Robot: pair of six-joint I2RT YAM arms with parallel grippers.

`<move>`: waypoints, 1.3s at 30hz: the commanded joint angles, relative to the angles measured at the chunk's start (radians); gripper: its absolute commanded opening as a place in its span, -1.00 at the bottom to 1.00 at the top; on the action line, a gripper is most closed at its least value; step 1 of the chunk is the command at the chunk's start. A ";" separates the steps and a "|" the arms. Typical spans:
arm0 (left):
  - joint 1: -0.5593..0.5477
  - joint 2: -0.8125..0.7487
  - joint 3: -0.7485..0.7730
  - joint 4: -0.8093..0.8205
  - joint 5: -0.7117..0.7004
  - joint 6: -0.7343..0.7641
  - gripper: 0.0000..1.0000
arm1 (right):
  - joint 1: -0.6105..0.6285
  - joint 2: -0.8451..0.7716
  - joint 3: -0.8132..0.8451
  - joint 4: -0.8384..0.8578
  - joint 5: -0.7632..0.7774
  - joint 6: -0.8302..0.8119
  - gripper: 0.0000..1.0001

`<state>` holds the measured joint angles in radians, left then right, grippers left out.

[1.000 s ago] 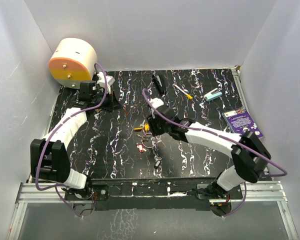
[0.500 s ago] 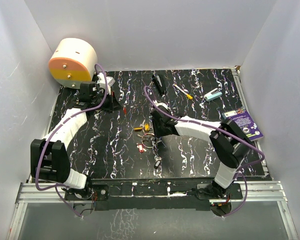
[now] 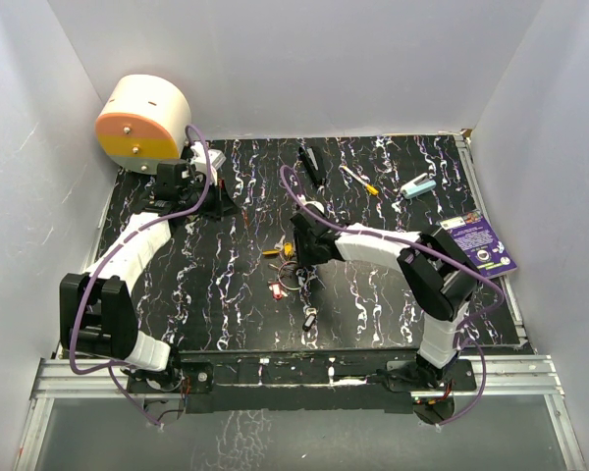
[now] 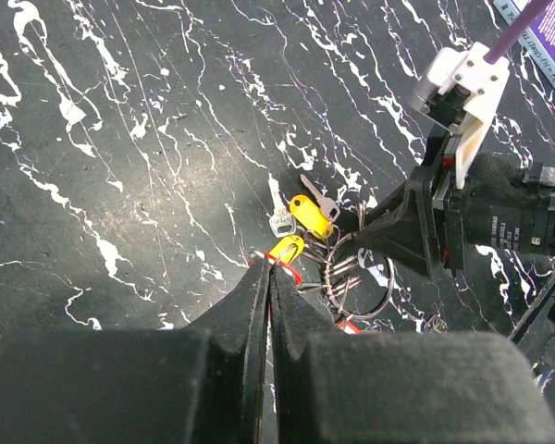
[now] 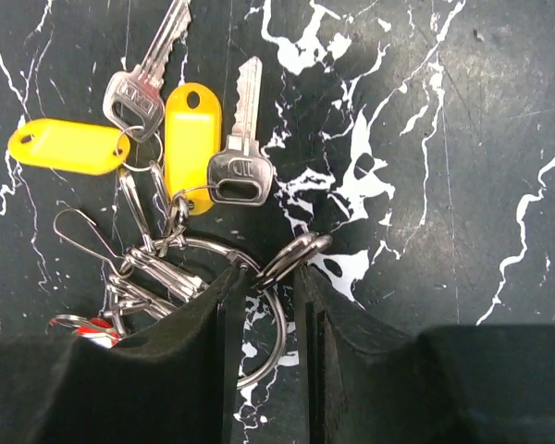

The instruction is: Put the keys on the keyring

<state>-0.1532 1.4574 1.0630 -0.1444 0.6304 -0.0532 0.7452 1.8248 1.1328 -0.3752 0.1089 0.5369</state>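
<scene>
The right end effector [image 5: 270, 273] stands narrow, the keyring [image 5: 282, 324] rim between its fingers, grip unclear; keys [image 5: 192, 139] fan just beyond the keyring; the left end effector [image 4: 268, 266], pinched closed, hangs well apart from the keyring.

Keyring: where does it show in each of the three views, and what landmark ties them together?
Top external: the keyring lies mid-table, at the right pincer.
Left wrist: lower centre-right, left of that pincer.
Right wrist: bottom centre, its wire crossing that pincer's gap.
Shared landmark: the yellow tags lying right beside the ring.
</scene>
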 commanded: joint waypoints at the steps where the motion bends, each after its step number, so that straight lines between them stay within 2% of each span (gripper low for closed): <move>1: 0.009 -0.066 -0.001 0.011 0.029 0.012 -1.00 | -0.034 0.039 0.037 0.032 0.004 -0.014 -0.33; 5: 0.014 -0.062 -0.007 0.017 0.029 0.006 -1.00 | -0.067 0.045 0.040 0.049 0.000 -0.094 -0.34; 9: 0.018 -0.058 -0.010 0.020 0.030 0.004 -1.00 | -0.095 0.045 0.025 0.123 -0.071 -0.246 -0.42; 12: 0.024 -0.060 -0.015 0.023 0.033 -0.001 -1.00 | -0.099 0.075 0.034 0.173 -0.213 -0.445 -0.47; 15: 0.032 -0.061 -0.022 0.030 0.041 -0.011 -1.00 | -0.095 0.122 0.068 0.175 -0.427 -0.638 -0.35; 17: 0.038 -0.064 -0.027 0.037 0.043 -0.016 -1.00 | -0.079 0.141 0.093 0.168 -0.509 -0.741 -0.28; 24: 0.059 -0.080 -0.037 0.041 0.051 -0.024 -1.00 | 0.006 0.117 0.108 0.168 -0.509 -0.741 -0.28; 32: 0.066 -0.085 -0.046 0.052 0.060 -0.033 -1.00 | 0.007 -0.107 -0.034 0.168 -0.509 -0.741 -0.28; 39: 0.066 -0.084 -0.043 0.049 0.055 -0.026 -1.00 | 0.014 -0.097 0.029 0.168 -0.509 -0.741 -0.28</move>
<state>-0.0937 1.4250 1.0264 -0.1081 0.6586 -0.0830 0.7544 1.7470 1.1080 -0.2577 -0.3779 -0.1825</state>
